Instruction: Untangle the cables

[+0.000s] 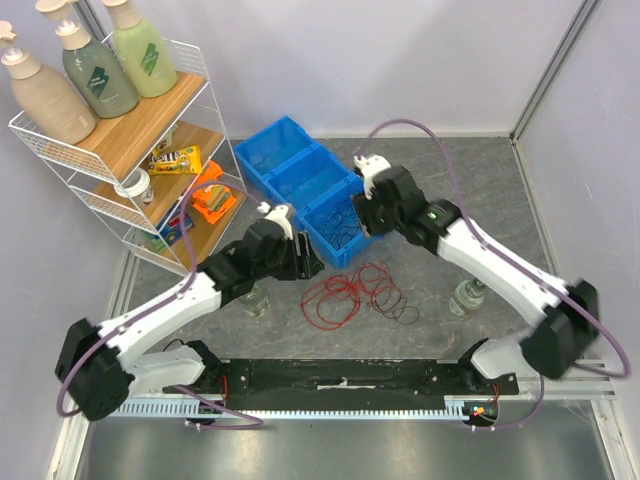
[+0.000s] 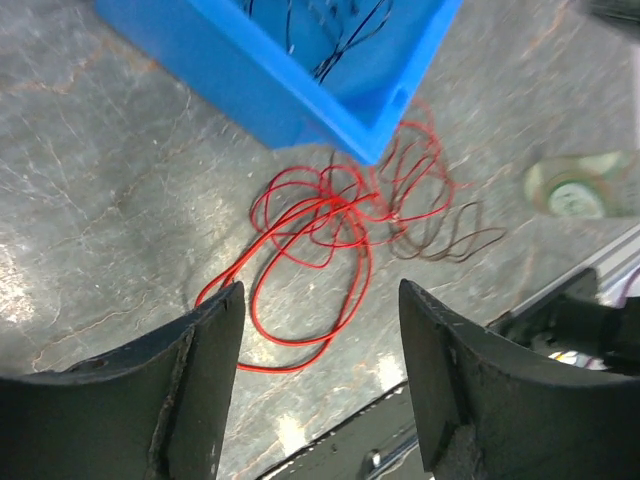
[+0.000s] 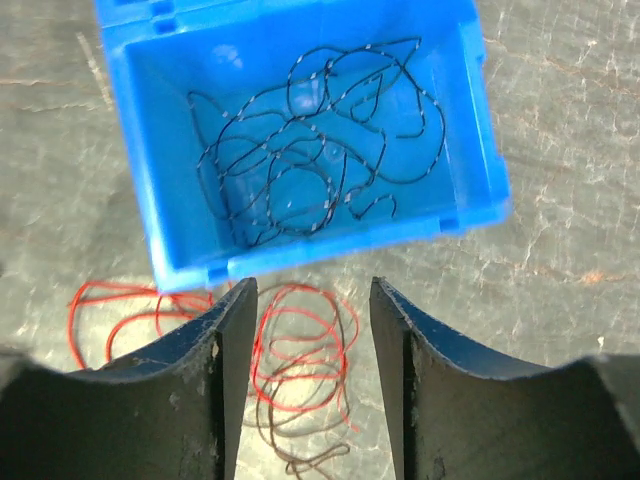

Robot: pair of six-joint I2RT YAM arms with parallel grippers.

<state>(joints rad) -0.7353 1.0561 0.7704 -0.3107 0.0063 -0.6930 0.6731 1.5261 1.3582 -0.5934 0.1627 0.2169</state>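
The cables lie on the grey table as a loose tangle of thin red loops (image 1: 343,292) with a dark brown wire (image 1: 400,308) at their right side. A black speckled wire (image 3: 310,160) lies coiled inside the nearest blue bin (image 1: 322,240). My left gripper (image 1: 310,262) is open and empty, just left of that bin's near corner; in the left wrist view (image 2: 320,290) the red loops (image 2: 320,215) lie ahead of it. My right gripper (image 1: 362,222) is open and empty above the bin's right side; in the right wrist view (image 3: 312,285) red loops (image 3: 300,350) show between its fingers.
Two more blue bins (image 1: 275,145) stand in a row behind the nearest one. A white wire rack (image 1: 130,130) with bottles and snacks stands at the far left. Two small bottles (image 1: 255,298) (image 1: 468,295) stand beside the tangle. A black rail (image 1: 340,375) runs along the near edge.
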